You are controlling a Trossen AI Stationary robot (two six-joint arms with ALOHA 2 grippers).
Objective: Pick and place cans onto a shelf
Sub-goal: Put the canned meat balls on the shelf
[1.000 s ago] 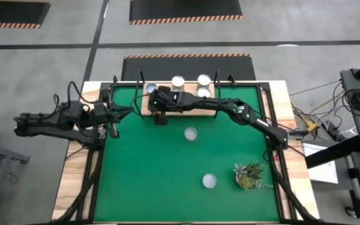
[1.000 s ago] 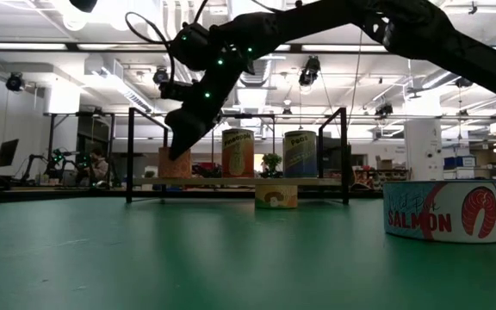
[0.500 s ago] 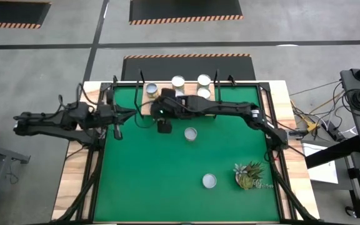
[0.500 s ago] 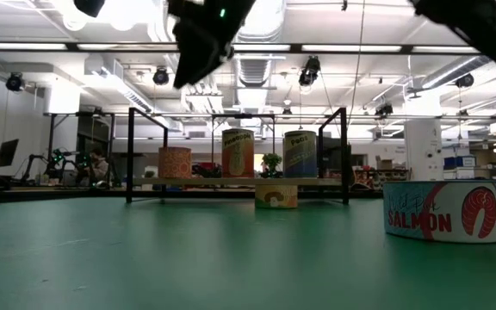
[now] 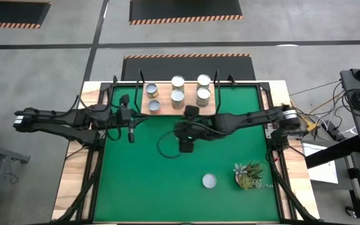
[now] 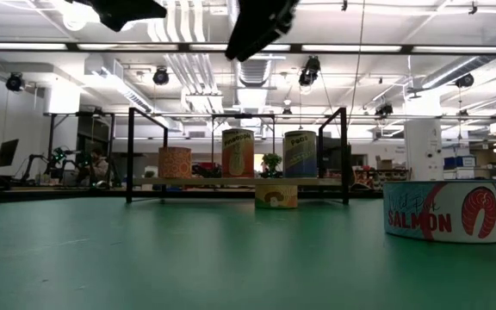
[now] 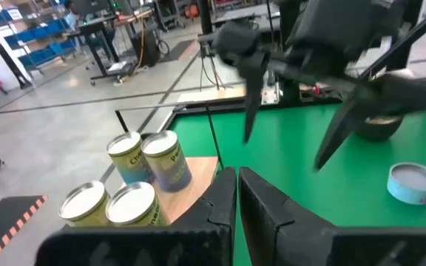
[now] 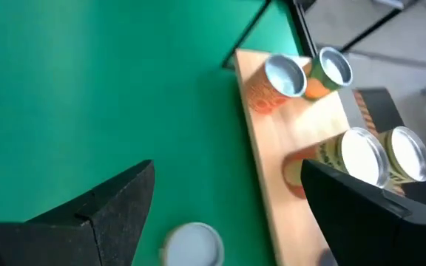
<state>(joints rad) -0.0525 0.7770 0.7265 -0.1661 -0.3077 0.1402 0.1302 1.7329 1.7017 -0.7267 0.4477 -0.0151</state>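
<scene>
Where wood shelf (image 5: 167, 106) ends, shiny round-topped cans (image 5: 177, 95), flat green mat (image 5: 142, 175)

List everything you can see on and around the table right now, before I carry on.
cans on the shelf: six, silver tops, tan or yellowish sides, in three pairs along the board
cans on the mat: two, silver tops; one in front of the shelf, below the right hand; one beside the plant
shelf: one, light wood with black brackets, at the mat's far edge
plant: one, green-yellow, near right part of the mat
mat: one, green, covering most of the table
table: one, light wood, showing around the mat
left hand: one, dark, shut, over the mat near the shelf's left end
right hand: one, dark, open, over the mat's middle
</scene>
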